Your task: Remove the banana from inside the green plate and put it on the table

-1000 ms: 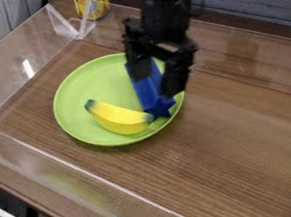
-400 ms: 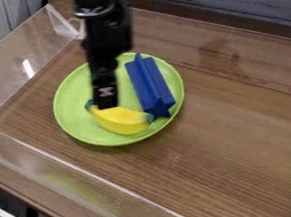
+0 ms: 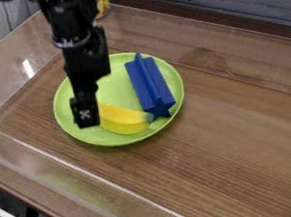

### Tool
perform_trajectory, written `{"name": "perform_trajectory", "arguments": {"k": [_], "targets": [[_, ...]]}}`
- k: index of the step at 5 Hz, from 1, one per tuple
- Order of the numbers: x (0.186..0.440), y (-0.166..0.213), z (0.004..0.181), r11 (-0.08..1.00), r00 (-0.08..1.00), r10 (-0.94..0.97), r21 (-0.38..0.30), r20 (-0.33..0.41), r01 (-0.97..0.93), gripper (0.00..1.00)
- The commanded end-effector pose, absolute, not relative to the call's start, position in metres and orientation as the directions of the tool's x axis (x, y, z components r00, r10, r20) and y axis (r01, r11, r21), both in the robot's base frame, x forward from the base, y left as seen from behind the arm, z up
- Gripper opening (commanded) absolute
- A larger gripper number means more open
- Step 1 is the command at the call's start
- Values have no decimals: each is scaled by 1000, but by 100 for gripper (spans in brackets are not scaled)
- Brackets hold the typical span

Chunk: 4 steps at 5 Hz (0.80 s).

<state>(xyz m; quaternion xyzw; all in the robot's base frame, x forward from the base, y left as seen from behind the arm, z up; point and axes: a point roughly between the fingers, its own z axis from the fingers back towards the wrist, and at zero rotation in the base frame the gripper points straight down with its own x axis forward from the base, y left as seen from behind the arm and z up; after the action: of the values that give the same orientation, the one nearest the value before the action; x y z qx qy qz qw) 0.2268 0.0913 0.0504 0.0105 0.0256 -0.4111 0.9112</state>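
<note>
Gripper (image 3: 86, 112): jaws wide, empty, over banana (image 3: 123, 119) at plate (image 3: 68, 90) left rim. Step: reach. Next: close on banana.

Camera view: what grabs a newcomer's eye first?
The lime-green plate at centre-left of the wooden table, holding a yellow banana at its front and a blue block along its right side. Next, the black arm reaching down from the top left, its open gripper low over the plate at the banana's left end. A yellow cup is half hidden behind the arm.
</note>
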Motion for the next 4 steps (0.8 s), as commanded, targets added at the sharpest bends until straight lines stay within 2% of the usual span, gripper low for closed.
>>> {"name": "perform_trajectory", "arguments": {"k": [1,2,3,4], "targets": [[231,89,40,672,672,-739,26,-50,740,100],[234,85,34,649,649,-759,29,-49,760,100],[238,83,34,627,628,-777,32,-45,778,0],[238,83,38,618,619,-785,36,-41,786,0]]}}
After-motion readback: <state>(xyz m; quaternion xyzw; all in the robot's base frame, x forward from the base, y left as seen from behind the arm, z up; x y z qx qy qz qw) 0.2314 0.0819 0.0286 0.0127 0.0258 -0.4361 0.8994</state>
